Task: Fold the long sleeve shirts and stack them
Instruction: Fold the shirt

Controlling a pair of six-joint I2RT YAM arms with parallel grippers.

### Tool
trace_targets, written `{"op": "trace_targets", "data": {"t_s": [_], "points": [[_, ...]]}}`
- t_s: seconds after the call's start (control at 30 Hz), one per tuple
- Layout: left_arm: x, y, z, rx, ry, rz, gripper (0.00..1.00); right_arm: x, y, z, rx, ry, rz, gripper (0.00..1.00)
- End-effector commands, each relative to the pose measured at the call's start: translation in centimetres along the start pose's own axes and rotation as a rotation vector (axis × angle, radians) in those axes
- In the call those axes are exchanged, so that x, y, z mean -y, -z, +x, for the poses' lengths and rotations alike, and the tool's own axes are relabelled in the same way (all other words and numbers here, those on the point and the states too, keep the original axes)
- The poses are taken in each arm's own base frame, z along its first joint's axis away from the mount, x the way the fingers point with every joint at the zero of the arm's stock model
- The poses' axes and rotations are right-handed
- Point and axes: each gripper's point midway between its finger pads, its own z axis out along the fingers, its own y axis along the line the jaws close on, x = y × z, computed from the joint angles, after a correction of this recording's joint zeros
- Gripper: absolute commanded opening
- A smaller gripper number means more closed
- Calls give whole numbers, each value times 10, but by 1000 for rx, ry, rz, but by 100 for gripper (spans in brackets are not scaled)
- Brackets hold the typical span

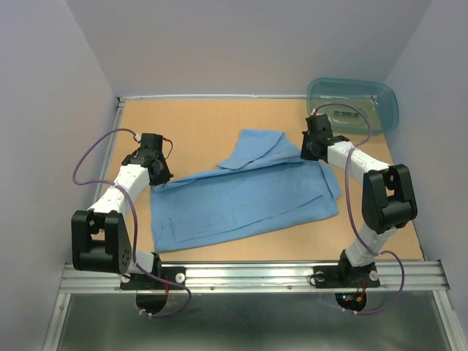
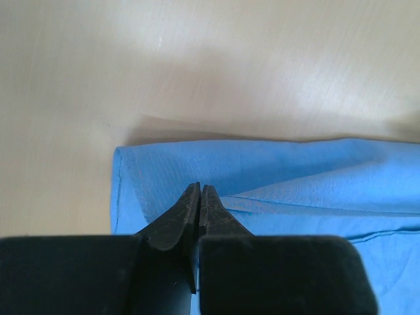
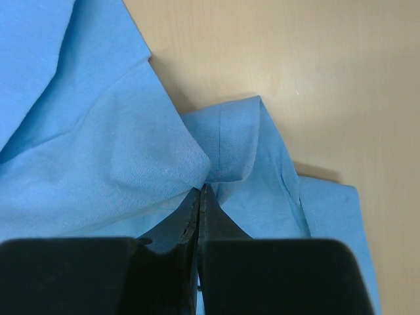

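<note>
2 tools pinch 1 long sleeve shirt point(image 1: 241, 197) spread on the counter point(image 1: 205, 117) — left tool point(image 2: 199, 190) clamped at its left end, right tool point(image 3: 200, 191) at its right; long axis spans both arms.

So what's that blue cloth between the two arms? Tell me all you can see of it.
It is a light blue shirt of thin, plain cloth, lying mostly flat and partly folded on the tan table, long side running left to right. One flap sticks out toward the far side. Stitched hems show along its edges. The left gripper pinches its left end and the right gripper pinches bunched cloth at its right end, both shut.
</note>
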Motion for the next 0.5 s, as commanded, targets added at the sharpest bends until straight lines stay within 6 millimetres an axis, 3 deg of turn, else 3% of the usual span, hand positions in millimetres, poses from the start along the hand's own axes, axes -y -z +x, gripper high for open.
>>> {"op": "trace_targets", "data": {"t_s": [0.0, 0.13, 0.23, 0.3, 0.4, 0.47], "points": [[-1, 20, -1, -13, 2, 14, 9, 18, 16, -29, 122, -47, 79, 0], [-1, 20, 10, -47, 12, 27, 12, 20, 20, -25, 120, -45, 78, 1], [-4, 20, 19, -80, 14, 17, 22, 26, 19, -8, 92, -47, 92, 1], [-4, 19, 21, -83, 16, 16, 33, 28, 19, -1, 81, -59, 98, 4], [-5, 20, 16, -65, 28, 7, 64, 34, 19, 13, 60, -66, 116, 14], [-4, 22, 12, -50, 38, 9, 69, 37, 20, 18, 57, -71, 125, 21]]}}
